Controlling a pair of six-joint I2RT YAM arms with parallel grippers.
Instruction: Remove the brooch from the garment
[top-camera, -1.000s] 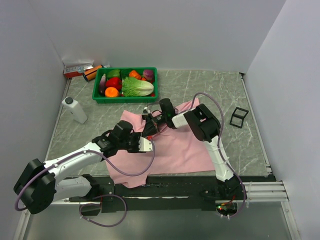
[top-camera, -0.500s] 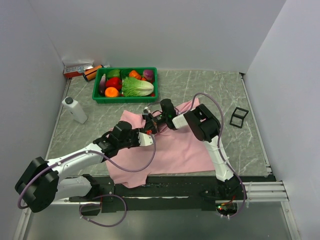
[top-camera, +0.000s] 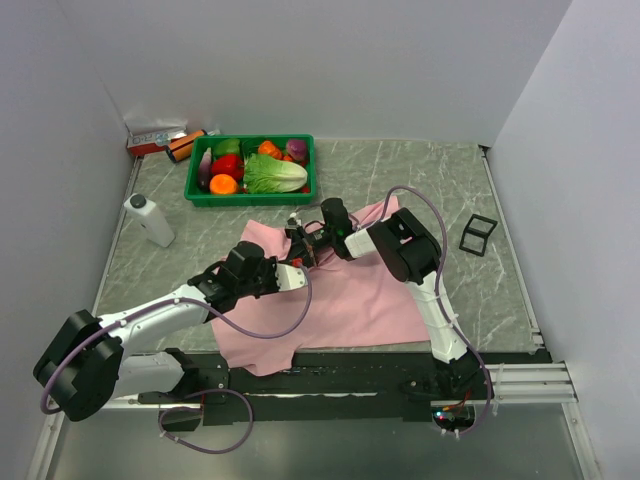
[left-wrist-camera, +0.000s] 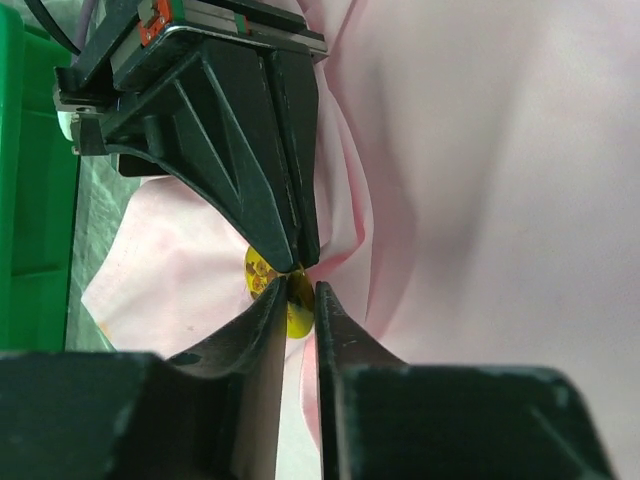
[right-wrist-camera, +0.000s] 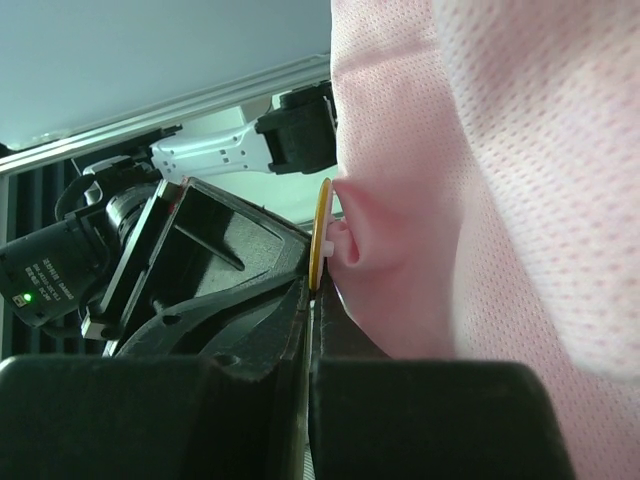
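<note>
Grey marbled table (top-camera: 480, 200) carries the large soft pink cloth garment (top-camera: 350, 300), spread near its front edge. The left arm (top-camera: 160, 312) stretches low over the cloth from the near left. The right arm (top-camera: 415, 250) doubles back leftward, so both tips meet (nose to nose) at the garment's far-left part. There sits the small round yellow brooch (left-wrist-camera: 257, 275), with cloth puckered around it. The right gripper (right-wrist-camera: 312, 292) is closed on its rim. The left gripper (left-wrist-camera: 301, 293) shows only a slit between its fingers; whether it grips anything I cannot tell. Since a second ago it has edged closer to the right gripper.
</note>
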